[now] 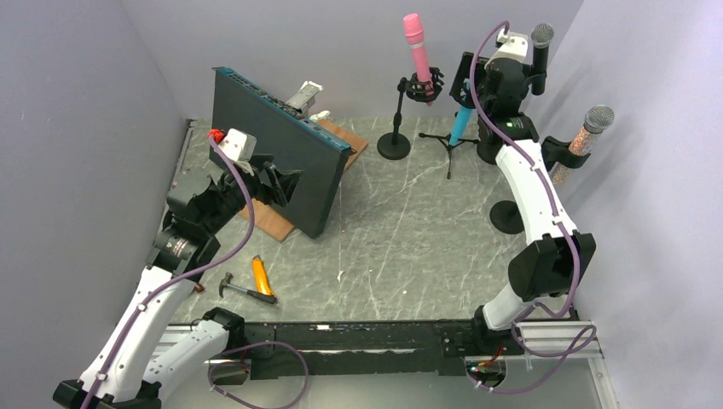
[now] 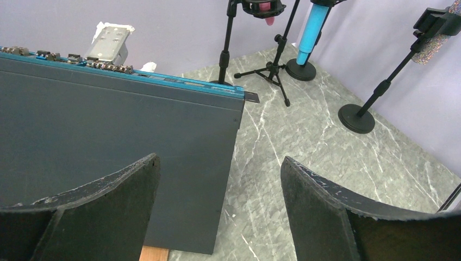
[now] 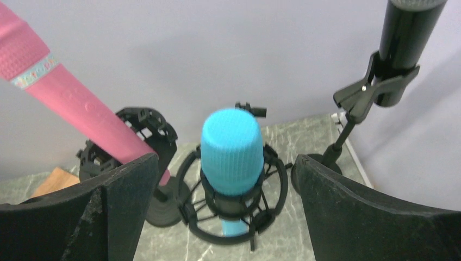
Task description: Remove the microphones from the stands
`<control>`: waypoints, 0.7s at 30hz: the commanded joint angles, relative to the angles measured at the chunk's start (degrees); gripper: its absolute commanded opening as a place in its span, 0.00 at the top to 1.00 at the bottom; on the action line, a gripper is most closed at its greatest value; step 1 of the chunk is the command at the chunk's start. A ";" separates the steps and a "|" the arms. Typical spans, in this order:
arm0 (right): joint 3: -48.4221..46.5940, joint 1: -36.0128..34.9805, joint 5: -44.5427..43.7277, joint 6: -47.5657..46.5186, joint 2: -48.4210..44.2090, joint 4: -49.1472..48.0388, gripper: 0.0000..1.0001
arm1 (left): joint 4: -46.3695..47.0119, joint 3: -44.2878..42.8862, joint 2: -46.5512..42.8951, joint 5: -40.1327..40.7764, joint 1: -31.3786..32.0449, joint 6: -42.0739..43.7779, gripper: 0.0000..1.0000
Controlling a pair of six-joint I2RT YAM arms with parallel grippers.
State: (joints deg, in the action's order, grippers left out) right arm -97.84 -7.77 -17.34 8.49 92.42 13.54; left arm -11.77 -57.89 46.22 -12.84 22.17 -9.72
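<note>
A light blue microphone (image 3: 232,149) stands upright in a black shock mount (image 3: 191,187) on a small tripod stand (image 1: 450,145). My right gripper (image 3: 225,157) is open and hovers above it, one finger on each side of its head, not touching. In the top view the right gripper (image 1: 471,81) is at the back right, over the blue microphone (image 1: 461,123). My left gripper (image 2: 220,156) is open and empty, next to a dark panel (image 2: 108,125) at the left.
A pink microphone (image 1: 418,47) on a round-base stand is left of the blue one. A black microphone (image 1: 540,55) and a glittery one (image 1: 588,128) stand clipped at the right. A hammer (image 1: 243,290), an orange-handled tool (image 1: 262,274) and a wooden board (image 1: 273,223) lie at the left.
</note>
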 commanded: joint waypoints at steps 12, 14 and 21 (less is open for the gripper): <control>-12.08 0.23 -1.03 -2.53 9.20 1.09 0.34 | 2.19 -1.35 -1.22 0.17 0.76 0.54 0.15; -12.19 0.19 -0.82 -2.94 8.73 0.89 0.45 | 2.19 -1.30 -1.12 0.25 0.81 0.52 0.15; -17.01 0.18 -2.37 -5.37 7.22 1.44 0.71 | 2.36 -1.15 -0.91 0.45 0.94 0.47 0.15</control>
State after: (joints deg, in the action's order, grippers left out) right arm -109.12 -7.62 -18.17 5.19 102.52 17.21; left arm -11.75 -57.89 45.60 -12.60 22.85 -9.69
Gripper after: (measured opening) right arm 0.506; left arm 0.846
